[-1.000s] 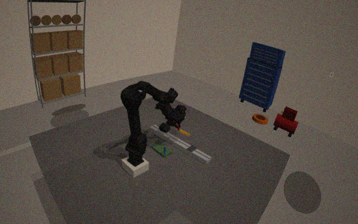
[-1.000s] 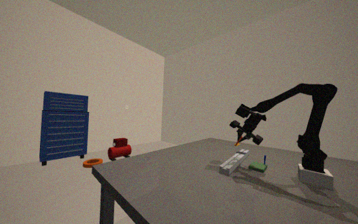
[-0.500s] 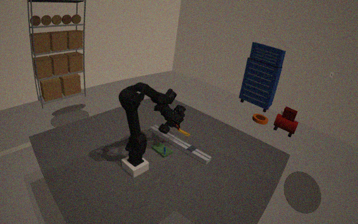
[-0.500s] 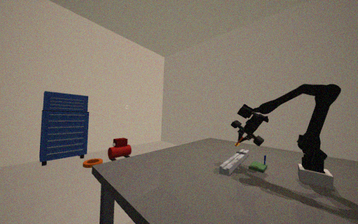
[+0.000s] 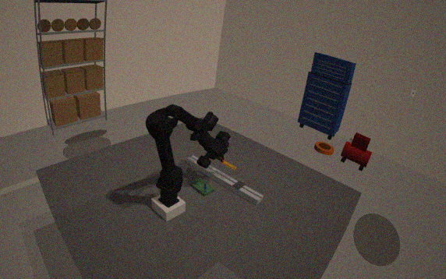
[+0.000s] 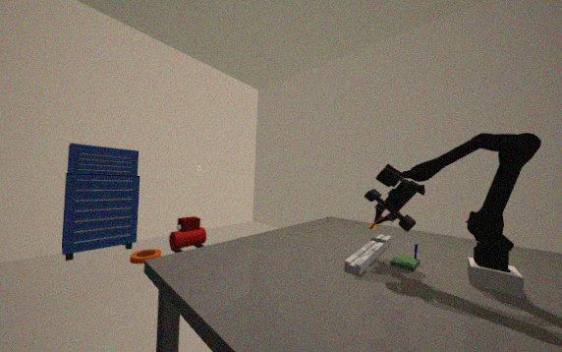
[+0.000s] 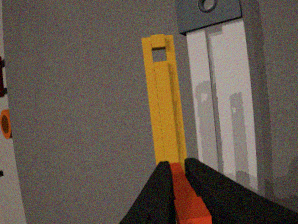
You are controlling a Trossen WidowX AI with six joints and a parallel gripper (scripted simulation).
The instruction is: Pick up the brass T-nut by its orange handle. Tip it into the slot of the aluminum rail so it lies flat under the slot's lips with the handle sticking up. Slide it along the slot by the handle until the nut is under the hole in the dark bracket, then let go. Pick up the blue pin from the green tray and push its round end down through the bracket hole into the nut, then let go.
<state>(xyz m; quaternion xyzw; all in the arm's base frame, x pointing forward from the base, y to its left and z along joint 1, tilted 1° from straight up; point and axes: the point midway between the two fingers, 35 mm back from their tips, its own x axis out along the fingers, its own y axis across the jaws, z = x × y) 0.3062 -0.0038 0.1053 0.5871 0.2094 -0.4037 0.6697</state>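
- The gripper [image 5: 222, 159] [image 6: 375, 223] [image 7: 176, 168] is nearly closed, with the orange handle [image 7: 192, 206] clenched between its dark fingers
- The brass T-nut [image 5: 229, 164] [image 6: 372, 226] [image 7: 166, 110] is carried by that handle and is held in the air, outside the slot; in the wrist view it is seen near the centre, stretched from the fingertips toward the top of the frame
- The aluminum rail [image 5: 251, 192] [image 6: 361, 261] [image 7: 231, 80] is shown to the right of the nut in the wrist view, with shadows cast on its pale surface
- The dark bracket [image 5: 238, 185] [image 6: 378, 240] [image 7: 221, 16] is set across the rail; its round hole is made out plainly only in the wrist view, at the top edge right of centre
- The blue pin [image 5: 205, 188] [image 6: 416, 252] is stood upright at the green tray [image 5: 197, 185] [image 6: 405, 263], below centre in the top view and at lower right in the exterior view; neither is caught by the wrist view
- A rack [image 5: 105, 78] with boxes is shown only in the top view, at upper left
- A table leg [image 6: 168, 320] is revealed only in the exterior view, at the bottom left of centre
- The blue cabinet [image 5: 325, 97] [image 6: 101, 208] is placed at upper right in the top view but at left in the exterior view
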